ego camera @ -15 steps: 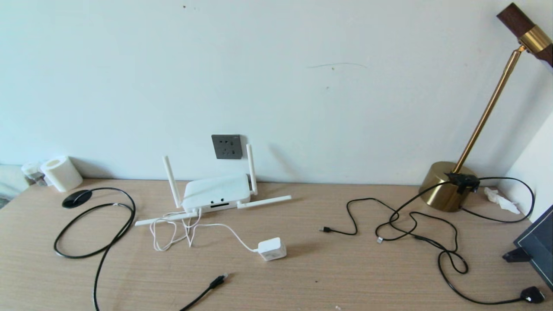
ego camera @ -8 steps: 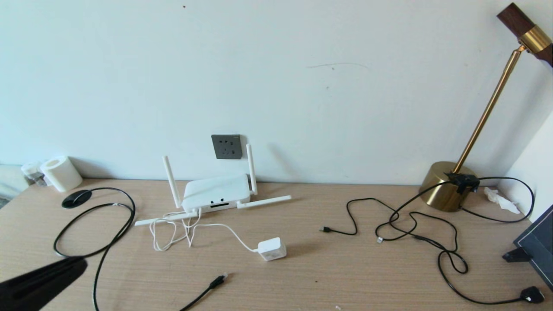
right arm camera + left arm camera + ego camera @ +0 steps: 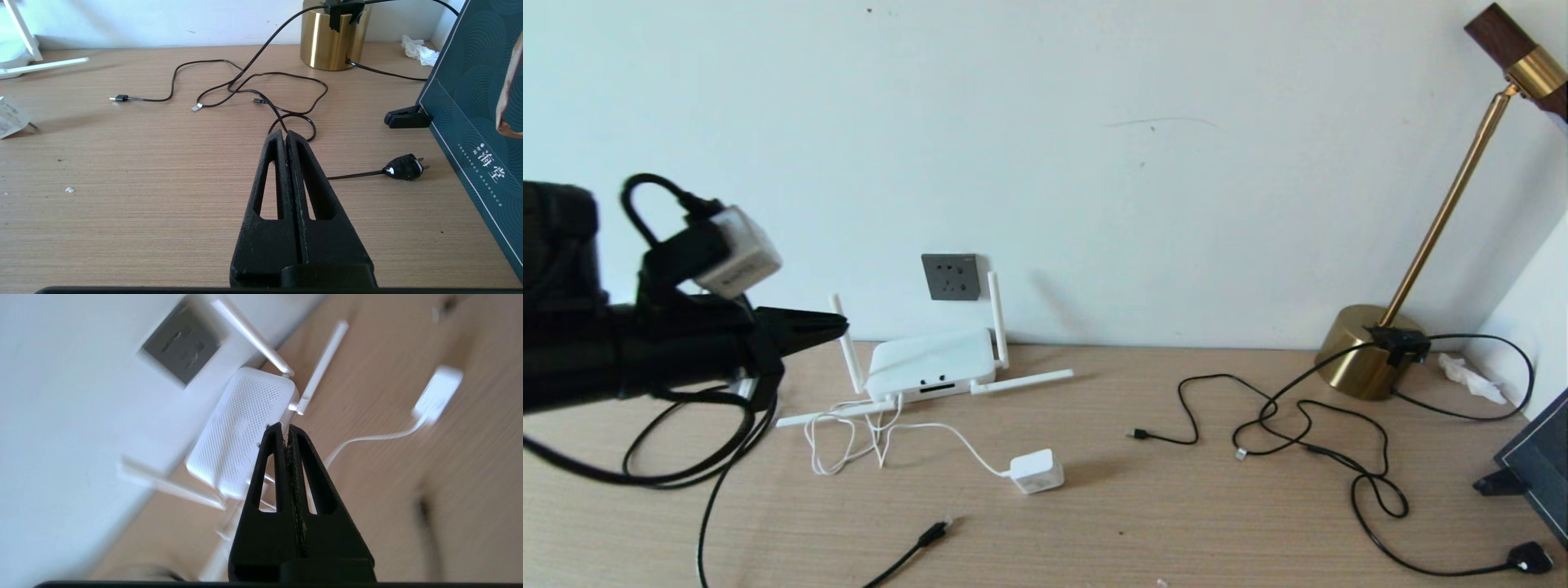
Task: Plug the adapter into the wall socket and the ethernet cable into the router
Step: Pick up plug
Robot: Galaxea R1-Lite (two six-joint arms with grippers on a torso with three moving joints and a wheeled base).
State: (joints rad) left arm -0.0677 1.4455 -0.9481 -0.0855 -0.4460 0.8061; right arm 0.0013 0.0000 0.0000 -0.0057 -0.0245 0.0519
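Pale wall (image 3: 1094, 163), light wood desk (image 3: 1176, 523), brass lamp (image 3: 1372, 351) at right.

So the router (image 3: 929, 367) sits on the desk (image 3: 1094, 523) near the back edge, right under the wall socket (image 3: 950, 277). The adapter (image 3: 1036, 471) lies in front of it, a bit to the right, cord running back to the router. The ethernet cable (image 3: 929, 535) plug is near the front edge, left of the adapter. The lamp (image 3: 1368, 353) stands in the back right corner, with thin cables (image 3: 1307, 425) sprawled in front of it.
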